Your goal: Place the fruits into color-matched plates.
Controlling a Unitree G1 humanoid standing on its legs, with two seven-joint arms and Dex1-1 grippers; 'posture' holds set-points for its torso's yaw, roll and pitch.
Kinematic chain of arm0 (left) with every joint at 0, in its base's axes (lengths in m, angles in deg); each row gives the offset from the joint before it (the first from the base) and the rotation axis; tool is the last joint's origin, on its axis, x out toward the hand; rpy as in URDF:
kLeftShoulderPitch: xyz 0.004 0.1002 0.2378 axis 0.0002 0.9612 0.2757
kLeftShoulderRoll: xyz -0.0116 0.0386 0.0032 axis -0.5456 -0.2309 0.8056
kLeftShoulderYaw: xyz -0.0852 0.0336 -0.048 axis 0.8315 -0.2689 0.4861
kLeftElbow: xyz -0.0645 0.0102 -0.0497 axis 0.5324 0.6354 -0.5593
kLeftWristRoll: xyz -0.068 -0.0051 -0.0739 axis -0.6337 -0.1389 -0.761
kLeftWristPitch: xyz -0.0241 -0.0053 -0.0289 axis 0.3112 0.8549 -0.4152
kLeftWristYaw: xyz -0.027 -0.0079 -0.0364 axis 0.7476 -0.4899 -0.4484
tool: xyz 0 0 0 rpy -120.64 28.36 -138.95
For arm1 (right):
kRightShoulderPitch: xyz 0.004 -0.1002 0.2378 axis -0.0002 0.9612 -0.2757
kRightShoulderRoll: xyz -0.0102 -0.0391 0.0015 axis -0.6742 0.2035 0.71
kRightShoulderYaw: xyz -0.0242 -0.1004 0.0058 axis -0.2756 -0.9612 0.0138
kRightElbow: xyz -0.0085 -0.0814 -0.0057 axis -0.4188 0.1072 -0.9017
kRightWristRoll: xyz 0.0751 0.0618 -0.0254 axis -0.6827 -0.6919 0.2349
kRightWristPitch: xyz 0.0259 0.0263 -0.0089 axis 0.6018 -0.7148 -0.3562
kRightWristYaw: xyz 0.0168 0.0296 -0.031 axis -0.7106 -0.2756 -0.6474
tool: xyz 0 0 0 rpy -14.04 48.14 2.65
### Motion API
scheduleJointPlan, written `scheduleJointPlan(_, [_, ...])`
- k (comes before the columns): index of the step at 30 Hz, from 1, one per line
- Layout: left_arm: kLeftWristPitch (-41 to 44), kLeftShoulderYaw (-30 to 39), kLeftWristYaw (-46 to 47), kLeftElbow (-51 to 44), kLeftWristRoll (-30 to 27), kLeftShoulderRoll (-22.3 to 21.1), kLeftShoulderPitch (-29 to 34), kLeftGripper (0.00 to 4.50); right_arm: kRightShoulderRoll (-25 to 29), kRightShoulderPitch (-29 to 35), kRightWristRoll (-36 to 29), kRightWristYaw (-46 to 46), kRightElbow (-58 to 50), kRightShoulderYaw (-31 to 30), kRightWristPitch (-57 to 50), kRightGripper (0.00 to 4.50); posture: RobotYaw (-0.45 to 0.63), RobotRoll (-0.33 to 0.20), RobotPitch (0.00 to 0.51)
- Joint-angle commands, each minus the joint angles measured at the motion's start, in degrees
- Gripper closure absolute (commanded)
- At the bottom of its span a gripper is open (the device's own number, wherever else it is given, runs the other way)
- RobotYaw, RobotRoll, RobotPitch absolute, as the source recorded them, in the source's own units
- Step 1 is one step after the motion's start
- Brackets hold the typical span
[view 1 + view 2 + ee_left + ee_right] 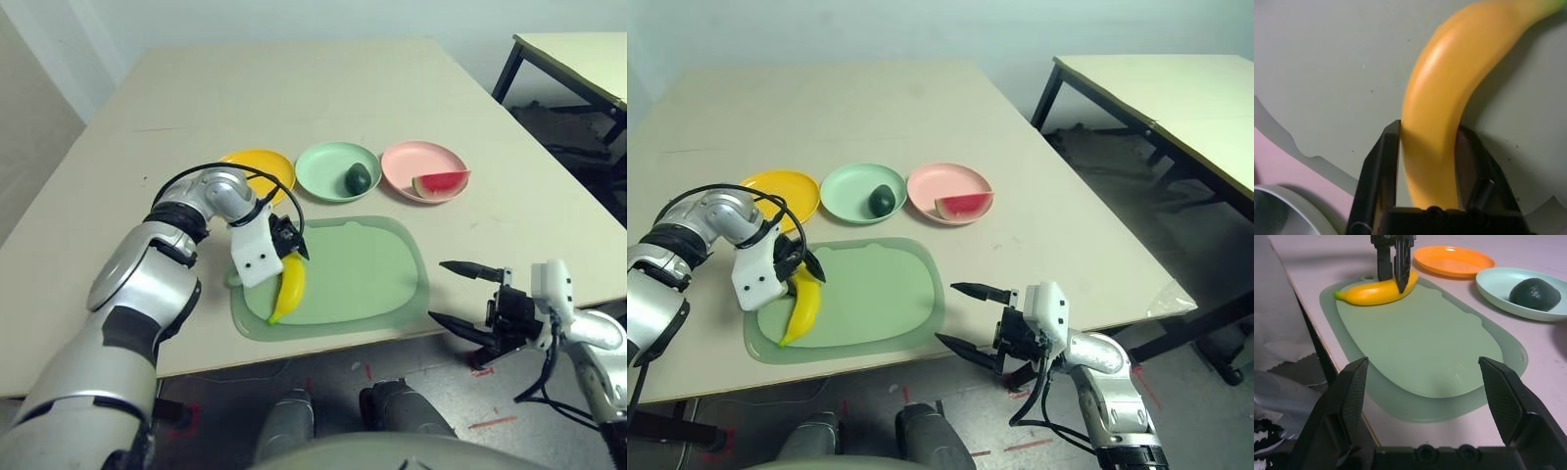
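Left of centre in the head view, the left gripper (291,242) has its jaws clenched on the banana (288,288), pinching it near its upper end; in the left wrist view the yellow body runs between the two black fingers (1376,171) with both sides pressed against it. The banana lies along the left part of the green mat (362,269), its lower tip pointing toward the mat's near edge, and it looks as if it is resting on the mat, not lifted. The yellow plate (257,166) sits just above and left of it on the surface (294,88), near but apart.

By its look the banana is a light, stiff plastic toy with a smooth, glossy skin, so it could slip or swing in a narrow pinch. A hold nearer the middle of the curve would likely balance it better than one close to the end.

Counted: three fruits and three plates. The avocado (358,178) already lies in the green plate (328,171), the watermelon wedge (441,183) in the pink plate (416,162), and only the banana is outside its plate. At lower right, the right gripper (468,296) hangs off the surface's near edge, jaws spread wide and holding nothing.
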Motion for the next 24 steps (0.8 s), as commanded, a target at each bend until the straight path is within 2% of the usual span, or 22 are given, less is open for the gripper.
scheduleJointPlan(1, [4.3, 2.8, -1.7, 0.7, -3.8, -0.6, 0.8, 2.85, 0.0, 0.6, -0.1, 0.5, -1.2, -0.7, -0.4, 0.00, -0.13, 0.000, 0.032])
scheduleJointPlan(4, [11.7, 8.1, -3.2, 0.4, -8.6, -0.8, -0.8, 2.85, 0.1, 0.4, -0.1, 0.7, -1.3, -0.9, -0.4, 0.00, -0.12, 0.000, 0.031])
scheduleJointPlan(7, [18.3, 12.4, 0.4, 1.4, -8.4, -2.2, -3.8, 2.85, 0.2, -0.1, 0.0, 0.9, -1.1, -1.2, -0.4, 0.00, -0.11, 0.000, 0.029])
scheduleJointPlan(11, [28.8, 12.5, 15.3, 4.1, -0.2, -5.0, -8.4, 2.85, 0.2, -0.6, 0.6, 0.8, -0.5, -1.6, 0.1, 0.00, -0.09, 0.000, 0.025])
scheduleJointPlan(15, [40.6, 9.5, 32.0, 6.6, 9.2, -5.6, -13.0, 2.85, 0.3, -1.6, 0.9, 0.7, 0.7, -1.7, 0.4, 0.00, -0.09, 0.000, 0.023])
scheduleJointPlan(20, [50.0, 5.4, 45.3, 9.1, 18.5, -5.0, -13.2, 2.85, 0.4, -1.6, 1.2, 0.8, 0.9, -1.5, 0.8, 0.00, -0.10, 0.000, 0.019])
scheduleJointPlan(24, [56.1, 4.6, 50.1, 10.3, 21.8, -3.8, -12.2, 2.85, 0.5, -1.0, 1.3, 1.1, 0.7, -1.1, 1.1, 0.00, -0.12, 0.000, 0.017])
